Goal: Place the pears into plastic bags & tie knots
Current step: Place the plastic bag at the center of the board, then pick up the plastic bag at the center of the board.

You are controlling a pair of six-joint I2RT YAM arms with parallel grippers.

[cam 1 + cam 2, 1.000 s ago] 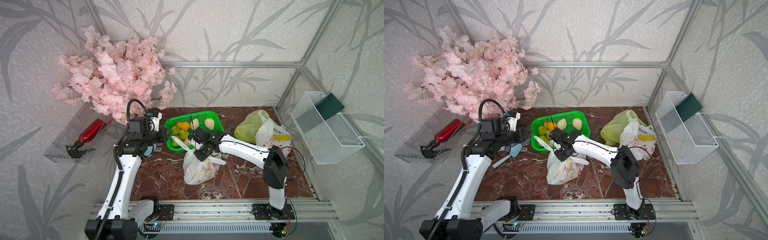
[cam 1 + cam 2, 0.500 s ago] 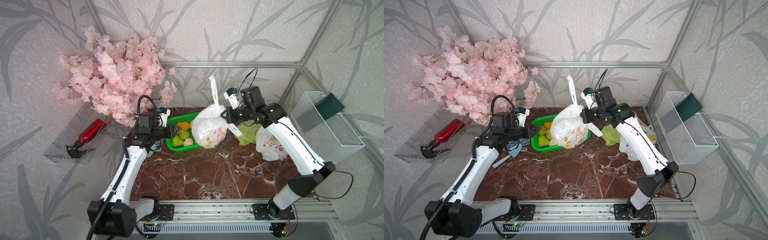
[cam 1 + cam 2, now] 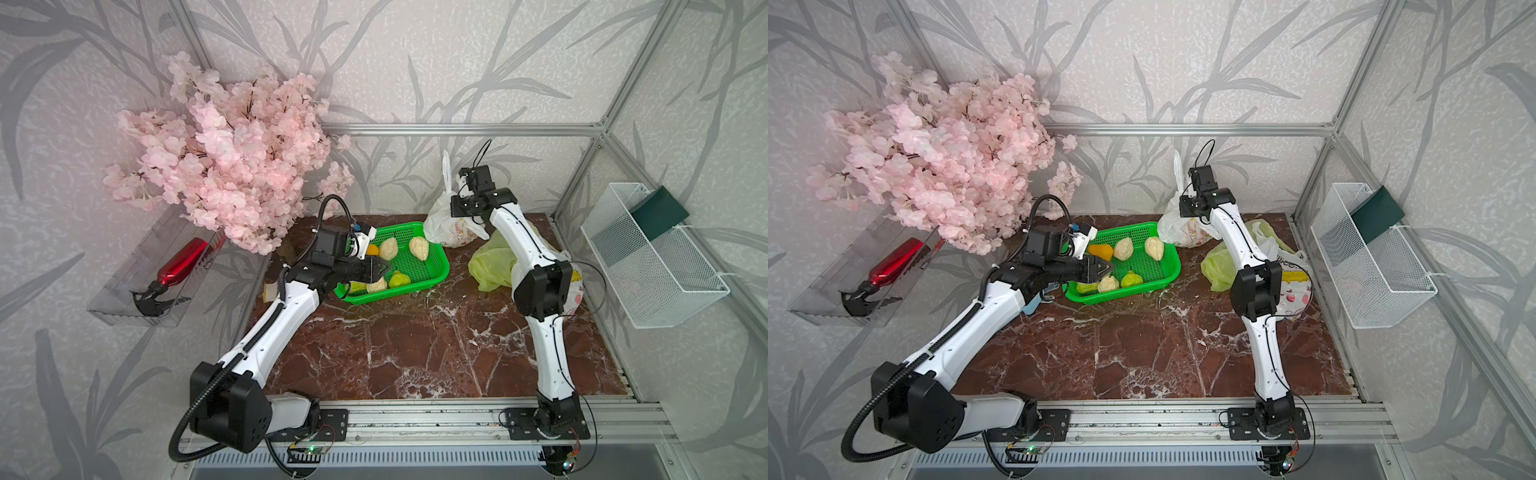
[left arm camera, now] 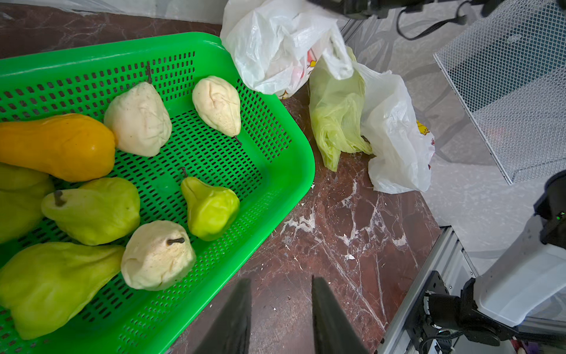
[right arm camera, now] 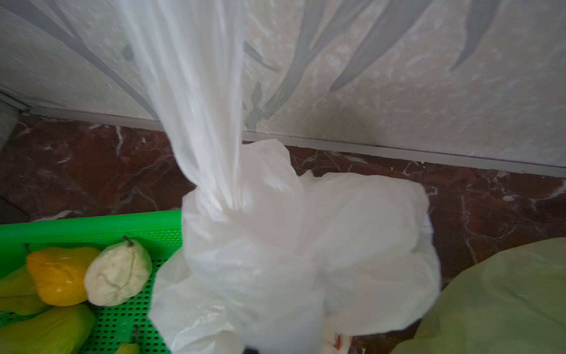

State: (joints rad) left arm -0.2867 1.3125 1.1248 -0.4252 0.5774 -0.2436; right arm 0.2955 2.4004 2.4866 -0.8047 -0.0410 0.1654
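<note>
Several pears lie in the green basket [image 4: 300, 159]: an orange-yellow one [image 4: 58, 147], cream ones [image 4: 137, 119] and green ones [image 4: 211, 208]. My left gripper [image 4: 280, 282] is open and empty, hovering just past the basket's near rim [image 3: 376, 268]. A white printed plastic bag [image 3: 451, 226] stands at the back beside the basket. Its neck is bunched tight [image 5: 214, 196] and a handle strip [image 5: 190, 92] rises from it. My right gripper [image 3: 457, 208] is pressed against this bag, and the plastic hides its jaws. A yellow-green bag [image 3: 492, 259] and another white bag [image 3: 575, 286] lie to the right.
A pink blossom branch [image 3: 232, 158] overhangs the back left corner. A red spray bottle [image 3: 178, 266] lies in a clear wall tray. A white wire basket [image 3: 648, 257] hangs on the right wall. The right arm's elbow [image 3: 540, 286] stands over the two right-hand bags.
My right arm lifted the white bag from the table's middle and carried it to the back, beside the basket. My left gripper moved right, over the basket's front rim.
</note>
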